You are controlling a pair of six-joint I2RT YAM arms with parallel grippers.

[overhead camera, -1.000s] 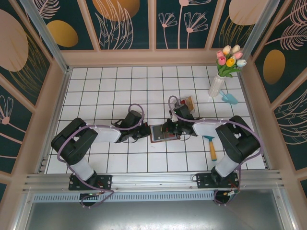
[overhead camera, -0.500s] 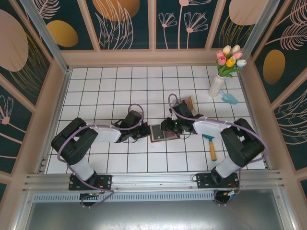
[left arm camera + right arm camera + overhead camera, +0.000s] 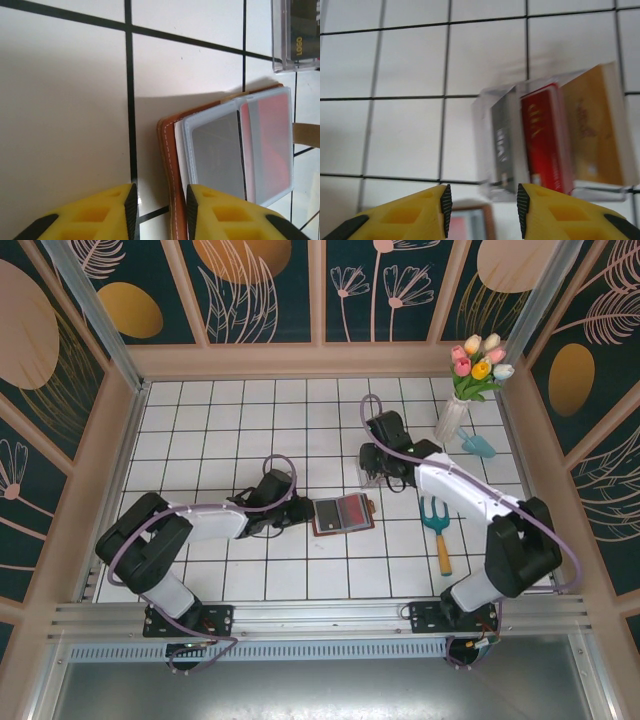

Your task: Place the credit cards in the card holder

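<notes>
Since a second ago the right gripper [image 3: 482, 200] has left the open brown leather card holder [image 3: 343, 513]. It now hangs, jaws spread and empty, over the clear plastic tray [image 3: 482, 135] of upright credit cards [image 3: 540, 137] just beyond the holder. The left gripper [image 3: 161, 200], shut before, has parted. The holder's stitched left edge lies between its fingers.

The word "LOGO" stands in gold on a black card [image 3: 304, 25] in the clear tray [image 3: 278, 50].

Card holder [image 3: 344, 513] open flat, garden fork [image 3: 438, 535] to its right
</notes>
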